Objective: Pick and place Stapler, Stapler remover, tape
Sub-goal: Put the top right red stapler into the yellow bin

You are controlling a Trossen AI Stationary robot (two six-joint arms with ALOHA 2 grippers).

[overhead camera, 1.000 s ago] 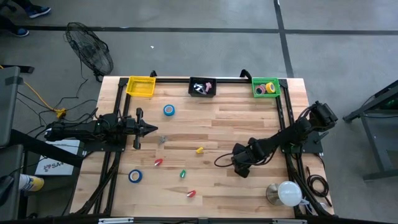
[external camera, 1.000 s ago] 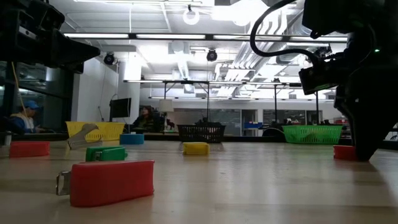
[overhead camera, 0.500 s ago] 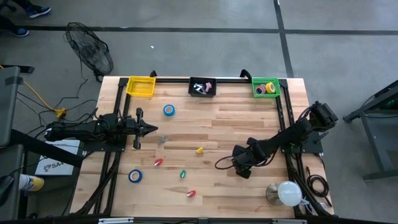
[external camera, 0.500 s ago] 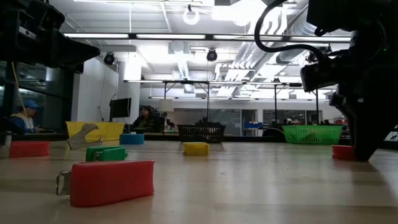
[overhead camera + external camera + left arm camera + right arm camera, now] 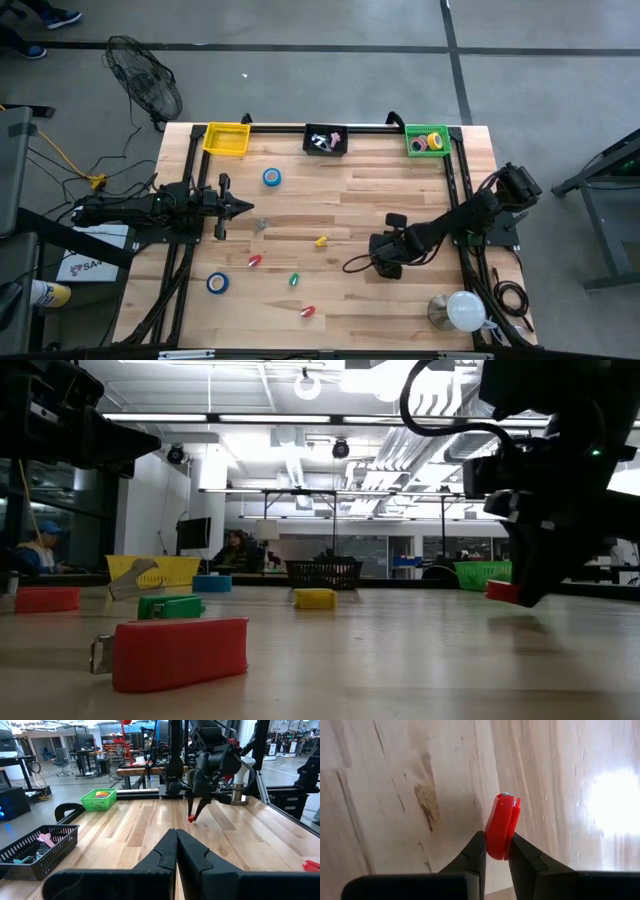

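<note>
Butcher-block planks [image 5: 340, 300] in pale wood, with visible grain and knots, make up the tabletop, framed by dark rails. Three mesh baskets line its far edge: one yellow basket [image 5: 226, 139], one black basket [image 5: 326, 140] holding small pink and grey pieces, and one green basket [image 5: 428, 140] holding ring-shaped tape rolls [image 5: 430, 143] in pink and yellow. Two blue tape rings lie loose on the wood, one tape ring [image 5: 272, 177] near the black basket and another blue ring [image 5: 218, 283] toward the near left corner.

Small solid plastic pieces lie scattered mid-table: a yellow piece [image 5: 321, 241], a green piece [image 5: 294, 280] and two red ones, the first red piece [image 5: 254, 261] left of the green one and the second red piece [image 5: 308, 312] nearer the front edge. A small grey metal object [image 5: 260, 224] lies just beyond the left claw.

Right arm is folded low over the right half of the tabletop, elbow out toward the table's right edge. Its claw, the right claw [image 5: 496, 851], is pinched narrowly on a rounded, glossy red stapler, held on edge just above the wood, clear of the surface in the low view.

Left arm lies stretched level along the table's left side; the left claw [image 5: 176, 840] has its fingers pressed together, holding nothing.
</note>
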